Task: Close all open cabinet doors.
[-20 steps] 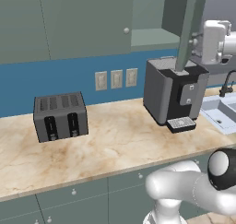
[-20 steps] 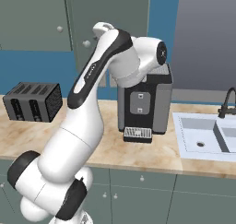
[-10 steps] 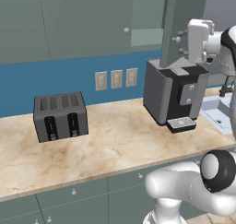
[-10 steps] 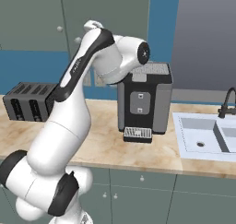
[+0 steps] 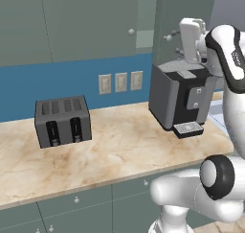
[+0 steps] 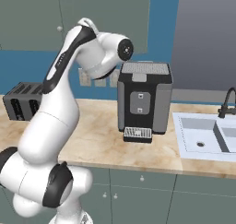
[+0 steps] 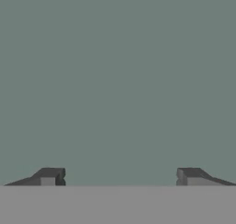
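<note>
Two cameras look from behind the arm, one rides on its hand.

Left base view looks forward and down from behind-left, right base view from behind-right; both share the counter (image 5: 119, 145), toaster (image 5: 62, 120) and coffee machine (image 6: 144, 101). The hand view sits very close against a flat grey-green cabinet door (image 7: 118, 80), facing it squarely.

Cabinet doors (image 5: 86, 21) muted grey-green, small pale knobs (image 5: 131, 32). Wall (image 5: 28, 90) blue, cream outlets (image 5: 120, 82). Surface (image 5: 115, 145) beige marble with tan veining. Toaster (image 5: 62, 120) dark grey. Coffee machine (image 6: 144, 98) black, grey panel. Sink (image 6: 203, 135) pale grey, black faucet (image 6: 227, 103). Arm (image 6: 60, 103) white with dark joints.
</note>
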Motion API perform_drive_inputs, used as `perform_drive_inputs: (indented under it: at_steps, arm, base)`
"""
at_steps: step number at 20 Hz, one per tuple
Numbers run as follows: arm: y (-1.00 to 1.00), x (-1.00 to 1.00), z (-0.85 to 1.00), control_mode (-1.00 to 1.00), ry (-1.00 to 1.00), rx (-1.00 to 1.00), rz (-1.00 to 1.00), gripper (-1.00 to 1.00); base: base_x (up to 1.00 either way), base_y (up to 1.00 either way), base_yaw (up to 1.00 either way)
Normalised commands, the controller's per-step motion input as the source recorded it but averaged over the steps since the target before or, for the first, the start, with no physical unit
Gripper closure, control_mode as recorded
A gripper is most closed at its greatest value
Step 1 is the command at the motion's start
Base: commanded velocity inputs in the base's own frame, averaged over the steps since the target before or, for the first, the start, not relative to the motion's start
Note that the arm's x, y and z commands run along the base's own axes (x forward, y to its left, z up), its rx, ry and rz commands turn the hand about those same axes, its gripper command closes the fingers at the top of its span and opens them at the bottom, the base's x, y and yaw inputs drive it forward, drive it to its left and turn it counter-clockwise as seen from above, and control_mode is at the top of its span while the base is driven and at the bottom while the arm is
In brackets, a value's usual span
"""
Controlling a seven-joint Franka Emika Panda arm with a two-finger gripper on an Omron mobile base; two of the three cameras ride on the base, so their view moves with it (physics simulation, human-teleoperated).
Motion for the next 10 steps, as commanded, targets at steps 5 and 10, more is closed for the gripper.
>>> perform_drive_inputs:
  at_steps: [5, 10]
  arm:
    - [0.40, 0.54, 0.00, -1.00, 0.00, -0.04, -0.24, -1.00]
    - [0.35, 0.58, -0.01, -1.00, 0.00, -0.02, -0.25, -1.00]
  base:
    - [0.00, 0.00, 0.00]
    - [0.00, 0.00, 0.00]
